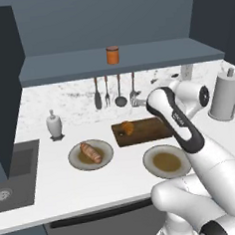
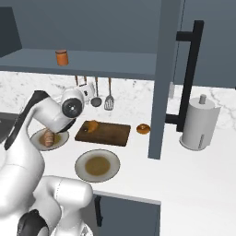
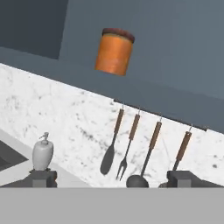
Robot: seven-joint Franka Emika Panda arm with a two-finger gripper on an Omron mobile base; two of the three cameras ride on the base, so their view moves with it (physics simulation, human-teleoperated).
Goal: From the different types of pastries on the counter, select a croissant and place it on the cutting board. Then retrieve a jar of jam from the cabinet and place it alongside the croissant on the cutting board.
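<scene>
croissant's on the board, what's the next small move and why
Probably lift the end effector up and forward toward the jam jar. The croissant already lies on the cutting board, the jar stands untouched on the cabinet shelf, and the open fingertips sit well below it, level with the hanging utensils.

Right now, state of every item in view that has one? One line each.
Small golden croissant: lying on the board.
Dark-brown wooden cutting board: flat on the counter, no jar on it.
Orange-brown jam jar: upright on the cabinet shelf, lid on.
Reddish-brown ridged roll: lying on a round plate.
Glazed ring doughnut: on the counter, right of the board.
Gripper: jaws open, empty.
</scene>
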